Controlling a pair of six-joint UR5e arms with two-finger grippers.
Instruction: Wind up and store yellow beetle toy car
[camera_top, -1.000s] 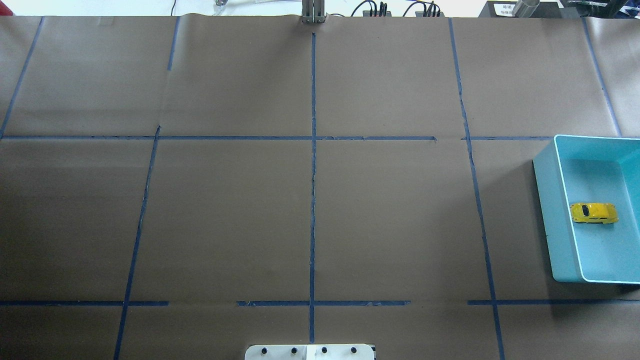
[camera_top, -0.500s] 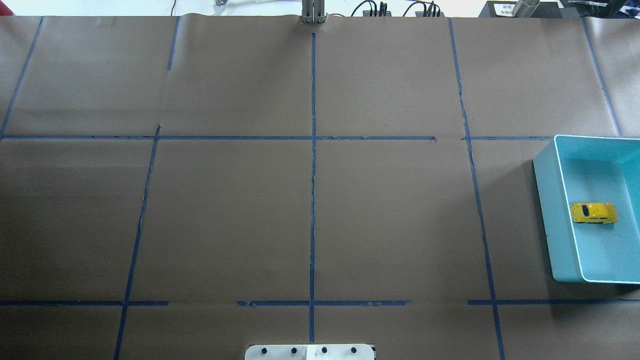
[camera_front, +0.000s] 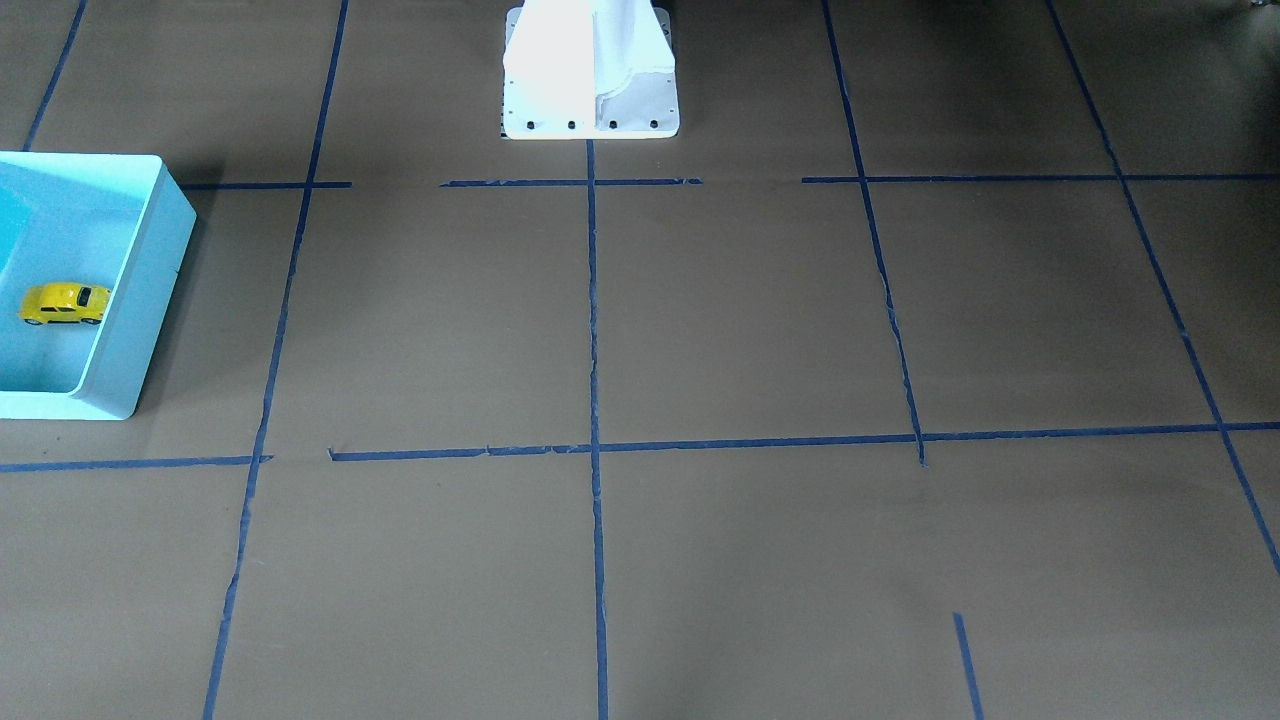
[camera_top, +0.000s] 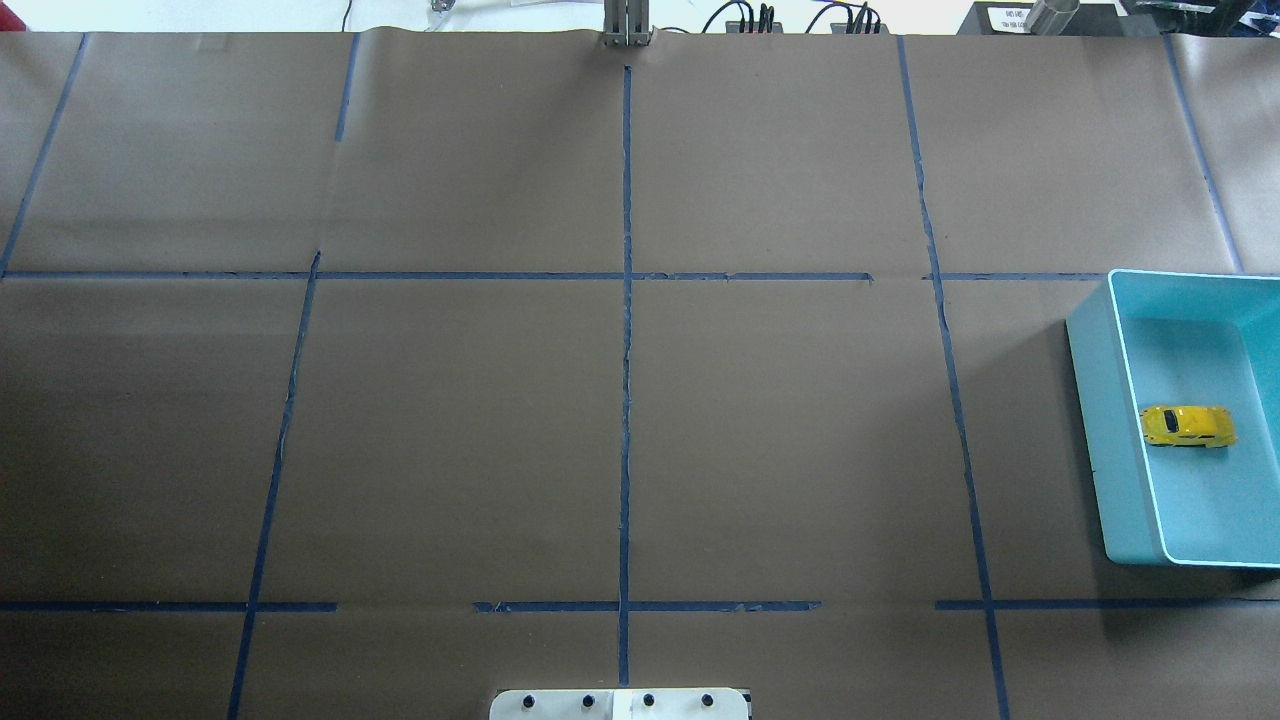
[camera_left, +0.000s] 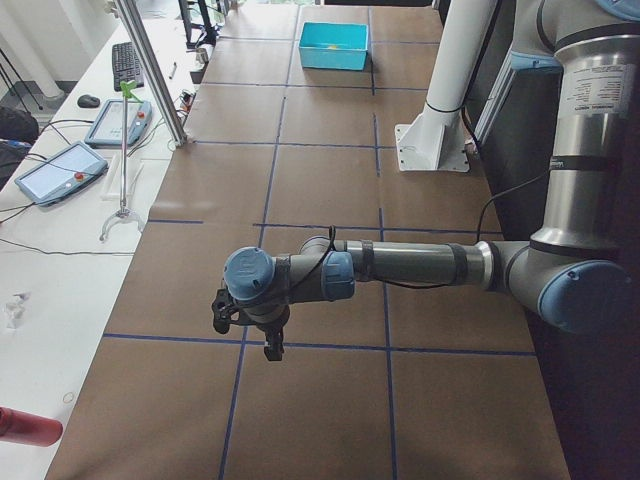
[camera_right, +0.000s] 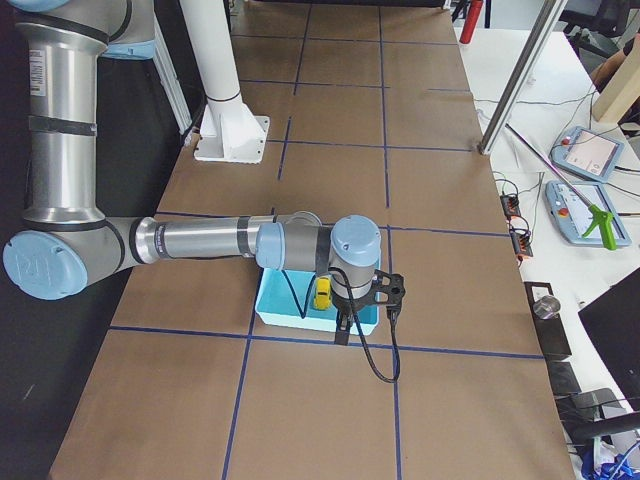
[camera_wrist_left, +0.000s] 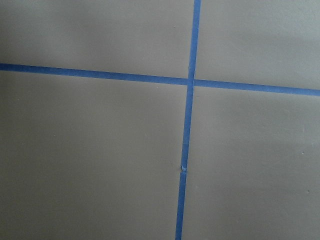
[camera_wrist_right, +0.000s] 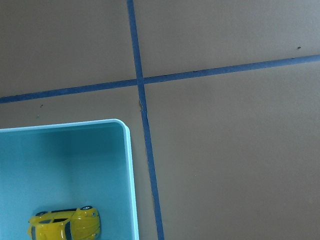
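In the front-facing view, the yellow beetle toy car (camera_front: 65, 304) sits on the floor of the light blue bin (camera_front: 150, 270) at the view's left edge, apart from the bin's walls; it is tiny against the bin, bright yellow and rounded, with a dark window. The brown-papered bench (camera_front: 760, 320) is crossed by blue tape lines (camera_front: 592, 330), and the white robot base (camera_front: 590, 90) stands at the top. In the overhead view, the car (camera_top: 1188, 426) lies lengthwise across the bin (camera_top: 1100, 420) at the right edge, upright on its wheels, a dark window near its left end and a thin dark strip along its lower side. In the exterior left view, the near arm stretches low over the bench with the left gripper (camera_left: 270, 348) hanging above a tape crossing, well apart from the bin (camera_left: 334, 45) at the far end; whether its jaws are spread or pressed together cannot be told here. In the exterior right view, the near arm reaches over the bin (camera_right: 290, 320), the right gripper (camera_right: 343, 330) hangs just beside the car (camera_right: 322, 292), and the state of its jaws cannot be told either. The left wrist view shows only paper and a tape crossing. The right wrist view shows a rounded corner of the bin (camera_wrist_right: 127, 170) with the car (camera_wrist_right: 65, 224) inside at the lower left, glossy yellow, its dark windows and small black wheels visible.
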